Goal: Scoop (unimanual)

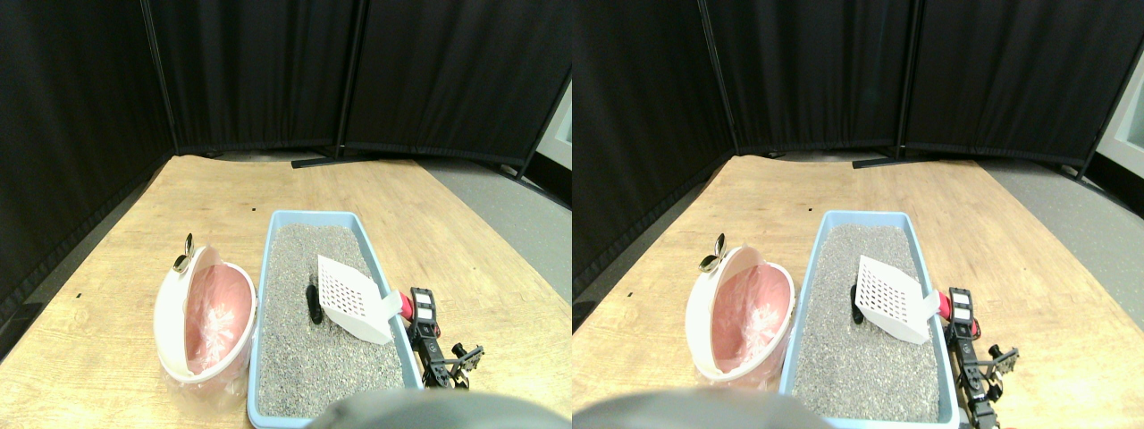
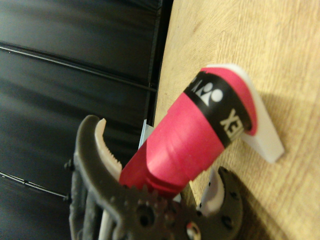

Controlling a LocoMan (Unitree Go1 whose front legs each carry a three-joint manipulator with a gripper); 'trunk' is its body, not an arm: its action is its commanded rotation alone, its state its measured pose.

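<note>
We note a light blue litter tray [image 1: 268, 268] on the wooden floor [image 1: 429, 214], filled with grey granular litter [image 1: 304, 349]. Just beside it, on its left, stands a white bin [image 1: 170, 313] with a pink liner [image 1: 219, 313], tilted so that its mouth faces the tray; a small shiny ornament [image 1: 184, 256] sits at its top rim. The white slotted scoop [image 1: 353, 298] hangs over the litter near the tray's right wall, its perforated blade tilted up and facing left (whether its lower edge touches the litter we cannot tell). A small dark lump [image 1: 313, 304] lies on the litter just left of the blade, partly hidden by it. The scoop's red wrapped handle [image 2: 192, 142] runs back over the tray's right rim to the right gripper [image 1: 413, 313]. In the wrist view the dark jaws stand on either side of that handle, one toothed pad [image 2: 107, 150] pressed along one side and the other jaw against the opposite side, so we record the jaws as clenched on the handle. A black band with white marks circles the handle near its white end. Black curtains [image 1: 268, 71] close off the back.
</note>
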